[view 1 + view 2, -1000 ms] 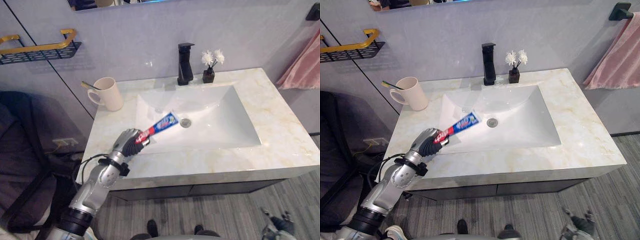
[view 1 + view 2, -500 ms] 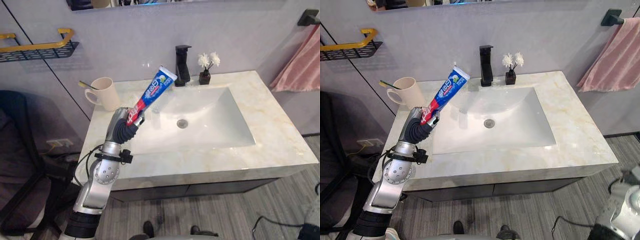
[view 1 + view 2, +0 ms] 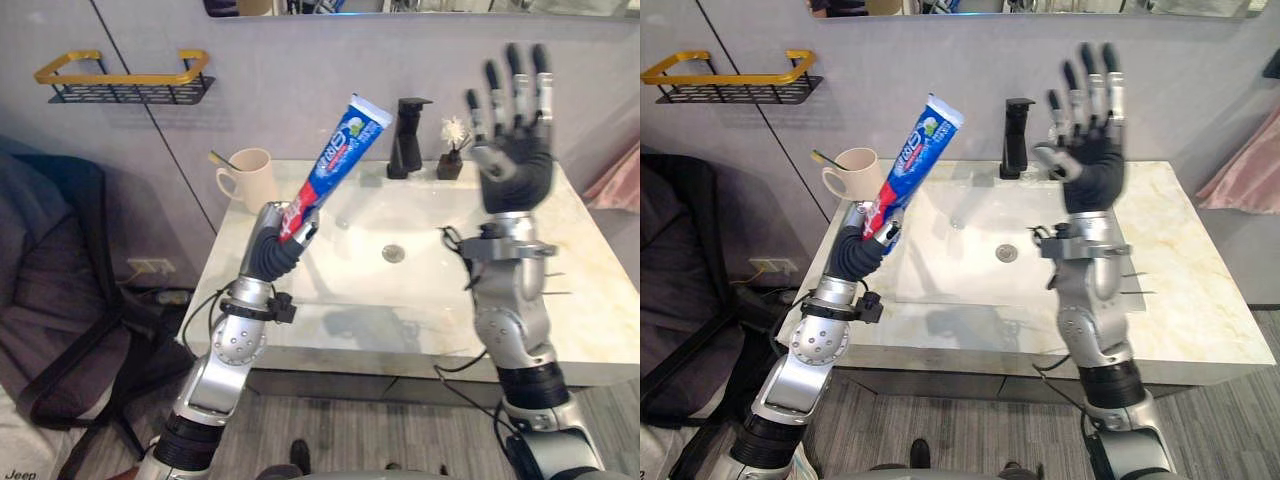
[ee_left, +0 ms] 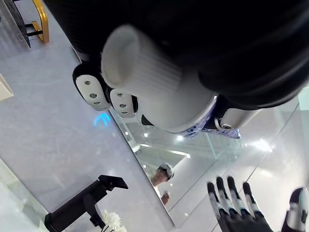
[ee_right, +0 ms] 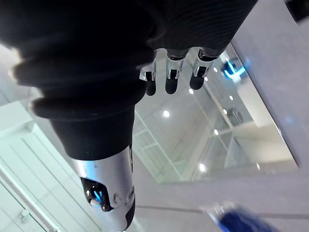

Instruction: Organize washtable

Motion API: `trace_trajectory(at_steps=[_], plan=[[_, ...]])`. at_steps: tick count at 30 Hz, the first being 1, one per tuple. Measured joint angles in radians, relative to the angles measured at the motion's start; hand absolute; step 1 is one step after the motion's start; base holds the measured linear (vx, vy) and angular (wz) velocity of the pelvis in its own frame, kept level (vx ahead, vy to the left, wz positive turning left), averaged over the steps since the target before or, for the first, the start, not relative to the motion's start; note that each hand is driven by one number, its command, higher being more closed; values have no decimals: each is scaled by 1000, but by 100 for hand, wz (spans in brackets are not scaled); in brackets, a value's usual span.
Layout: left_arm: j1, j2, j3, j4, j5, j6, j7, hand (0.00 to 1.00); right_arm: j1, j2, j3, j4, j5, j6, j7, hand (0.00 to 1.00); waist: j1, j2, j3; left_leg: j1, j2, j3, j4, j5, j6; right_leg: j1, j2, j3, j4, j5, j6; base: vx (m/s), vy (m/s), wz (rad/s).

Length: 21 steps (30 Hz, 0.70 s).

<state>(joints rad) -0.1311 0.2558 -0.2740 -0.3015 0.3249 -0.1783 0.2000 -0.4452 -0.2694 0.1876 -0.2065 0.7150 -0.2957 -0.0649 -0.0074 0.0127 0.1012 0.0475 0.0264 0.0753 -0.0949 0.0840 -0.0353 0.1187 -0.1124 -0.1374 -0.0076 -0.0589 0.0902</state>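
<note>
The left hand is raised above the left side of the washtable, its fingers curled tight round the lower end of the toothpaste tube — the tube is held clear of the counter, tilted, with its flat crimped end pointing up and toward the wall. In the left wrist view the tube's white cap sticks out of the grip close to the camera. The right hand is lifted high over the right part of the basin, palm facing the camera, fingers straight and spread, holding nothing. A cream mug stands at the back left corner of the marble top with a toothbrush leaning out of it. A black faucet stands at the middle of the back edge, and just beside it, on the right, sits a small dark vase with white flowers, partly hidden behind the right hand's fingers. The round drain shows in the bottom of the white basin. On the wall well to the left hangs a black wire rack with a gold rail — and a pink towel hangs at the far right edge.
</note>
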Motion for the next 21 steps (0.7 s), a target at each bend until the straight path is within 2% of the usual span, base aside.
trace_trajectory(at_steps=[4, 11, 12, 21], plan=[[-35, -18, -67, 12, 0, 1, 8, 100, -19, 57, 113, 48, 0, 43, 5, 0, 14, 0, 0, -8, -11, -18, -1, 8, 9, 0, -13, -24, 4, -4, 6, -44, 15, 12], [-48, -28, -104, 64, 1, 18, 25, 100, -23, 99, 190, 90, 25, 67, 7, 0, 21, -1, 0, -21, -16, -37, -7, 25, 12, -6, -15, -48, 6, -4, 7, -62, -1, 9], [-48, -28, -118, 71, 1, 22, 27, 100, -27, 103, 202, 107, 31, 68, 7, 100, 22, -1, -1, -23, -16, -40, -7, 28, 11, -6, -14, -50, 6, -3, 7, -48, -11, 9], [-49, -40, -141, 96, 0, 43, 53, 100, -43, 115, 230, 155, 82, 72, 6, 100, 22, -8, -6, -43, -11, -45, -3, 44, 11, -19, -8, -54, -4, 14, 4, -32, -7, 2]])
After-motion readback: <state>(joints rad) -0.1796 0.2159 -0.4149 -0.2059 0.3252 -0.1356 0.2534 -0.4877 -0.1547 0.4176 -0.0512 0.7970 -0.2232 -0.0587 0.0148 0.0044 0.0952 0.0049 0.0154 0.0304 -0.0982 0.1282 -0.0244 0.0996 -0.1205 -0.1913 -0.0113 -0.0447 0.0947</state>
